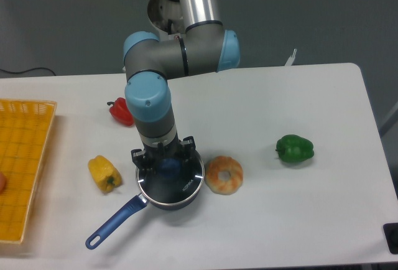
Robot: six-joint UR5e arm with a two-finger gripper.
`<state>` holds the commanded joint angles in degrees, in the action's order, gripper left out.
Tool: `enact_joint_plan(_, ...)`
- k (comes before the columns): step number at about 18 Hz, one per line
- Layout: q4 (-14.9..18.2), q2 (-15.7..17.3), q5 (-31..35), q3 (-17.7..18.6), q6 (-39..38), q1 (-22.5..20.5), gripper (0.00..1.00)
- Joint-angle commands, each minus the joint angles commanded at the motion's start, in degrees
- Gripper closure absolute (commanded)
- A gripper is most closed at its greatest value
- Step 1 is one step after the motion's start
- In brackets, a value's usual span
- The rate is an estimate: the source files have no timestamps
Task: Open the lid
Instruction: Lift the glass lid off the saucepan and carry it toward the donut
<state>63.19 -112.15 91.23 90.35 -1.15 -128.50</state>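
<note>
The dark blue saucepan [163,205] stands on the white table [298,220], its long handle [115,223] pointing to the front left. The clear glass lid [188,181] with its thin metal rim covers it. My gripper [166,166] reaches straight down over the lid's middle. Its black fingers [186,148] stand on either side of the blue centre knob [166,168] and look shut on it. The contact itself is partly hidden by the gripper body.
A doughnut-shaped pastry [224,174] lies just right of the pan. A yellow pepper [104,173] lies to its left, a red pepper [120,111] behind the arm, a green pepper [295,148] at right. A yellow basket [22,164] sits at the left edge.
</note>
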Motion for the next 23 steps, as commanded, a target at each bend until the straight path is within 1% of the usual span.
enact_joint_plan(2, 0.09, 0.44, 0.0, 0.0, 1.67, 0.0, 0.42)
enact_joint_plan(4, 0.52, 1.58, 0.0, 0.0, 3.69, -0.44, 0.43)
enact_joint_plan(6, 1.4, 2.63, 0.09, 0.0, 7.81, -0.79, 0.43)
enact_joint_plan(8, 1.5, 2.9, 0.26, 0.0, 11.95, -0.79, 0.43)
enact_joint_plan(11, 1.5, 3.25, 0.44, 0.0, 14.33, -1.58, 0.44)
enact_joint_plan(12, 1.41, 3.34, 0.7, 0.0, 15.64, -2.02, 0.45)
enact_joint_plan(14, 1.58, 3.34, 0.97, 0.0, 21.08, -2.55, 0.46)
enact_joint_plan(16, 1.58, 3.25, 1.75, 0.09, 24.52, -2.55, 0.46)
enact_joint_plan(19, 1.58, 3.43, 1.93, 0.09, 26.54, -3.77, 0.46)
enact_joint_plan(21, 1.84, 4.13, 1.85, 0.26, 30.84, -4.74, 0.46)
enact_joint_plan(23, 2.98, 4.83, 1.85, 0.53, 35.58, -6.49, 0.46)
